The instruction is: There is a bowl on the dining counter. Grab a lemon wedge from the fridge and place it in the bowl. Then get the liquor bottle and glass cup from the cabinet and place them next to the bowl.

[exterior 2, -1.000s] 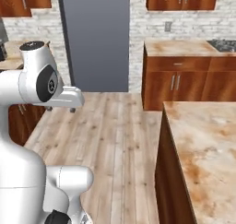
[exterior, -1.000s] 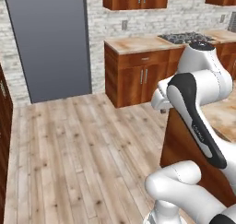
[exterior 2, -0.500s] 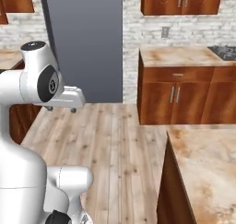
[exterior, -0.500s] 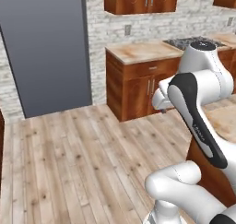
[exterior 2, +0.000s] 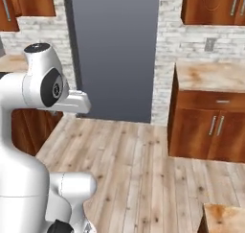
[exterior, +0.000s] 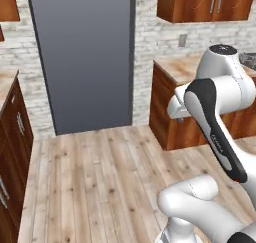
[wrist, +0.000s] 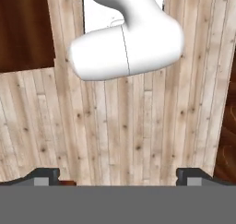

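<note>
The fridge (exterior: 82, 57) is a tall dark grey slab against the brick wall, straight ahead across the wood floor; from here its face (exterior 2: 115, 50) looks plain, with no handles visible. In the hand view my gripper (wrist: 118, 177) points down at the floor planks, its two fingertips (wrist: 46, 174) far apart and nothing between them: open. A corner of the dining counter (exterior 2: 224, 218) shows at the lower right. The bowl, lemon wedge, liquor bottle and glass cup are out of view. Reddish wall cabinets (exterior: 205, 2) hang right of the fridge; which one is the cabinet I cannot tell.
A wall counter with wooden base cupboards (exterior 2: 210, 117) stands right of the fridge, another run of dark cupboards (exterior: 12, 137) along the left. Open wood floor (exterior: 100, 177) lies between them. My own white arm (exterior: 215, 117) rises in front of the right counter.
The whole picture has shifted, so the base has moved: the fridge now sits nearer and more central, and the island has slid almost out of view. The arm keeps its pose, gripper still open.
</note>
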{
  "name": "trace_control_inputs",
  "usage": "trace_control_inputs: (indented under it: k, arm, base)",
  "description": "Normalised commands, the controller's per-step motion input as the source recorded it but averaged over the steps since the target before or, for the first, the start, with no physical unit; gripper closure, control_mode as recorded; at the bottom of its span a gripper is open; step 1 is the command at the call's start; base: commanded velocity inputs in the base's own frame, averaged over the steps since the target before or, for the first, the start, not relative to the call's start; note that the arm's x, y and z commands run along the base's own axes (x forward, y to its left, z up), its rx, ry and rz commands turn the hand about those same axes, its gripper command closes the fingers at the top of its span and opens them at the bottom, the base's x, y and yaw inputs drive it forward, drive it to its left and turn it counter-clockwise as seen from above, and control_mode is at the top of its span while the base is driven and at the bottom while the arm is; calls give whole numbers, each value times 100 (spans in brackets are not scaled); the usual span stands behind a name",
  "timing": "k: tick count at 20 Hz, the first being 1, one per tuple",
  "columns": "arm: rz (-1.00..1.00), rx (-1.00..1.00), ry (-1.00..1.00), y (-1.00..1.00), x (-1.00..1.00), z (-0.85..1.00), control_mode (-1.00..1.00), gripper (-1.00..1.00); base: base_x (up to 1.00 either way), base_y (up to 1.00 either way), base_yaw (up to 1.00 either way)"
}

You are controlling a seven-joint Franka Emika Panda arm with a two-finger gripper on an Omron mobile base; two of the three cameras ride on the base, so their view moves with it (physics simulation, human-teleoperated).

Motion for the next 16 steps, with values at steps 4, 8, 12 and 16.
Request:
trace_control_inputs:
  k: [4, 8, 12, 16]
  arm:
    - [0, 0, 0, 0, 0, 0, 100, -100]
    - [0, 0, 0, 0, 0, 0, 100, -100]
    - [0, 0, 0, 0, 0, 0, 100, -100]
    - [0, 0, 0, 0, 0, 0, 100, -100]
  base:
    - [100, 0, 53]
    - [100, 0, 51]
    - [100, 0, 49]
    - [100, -3, 47]
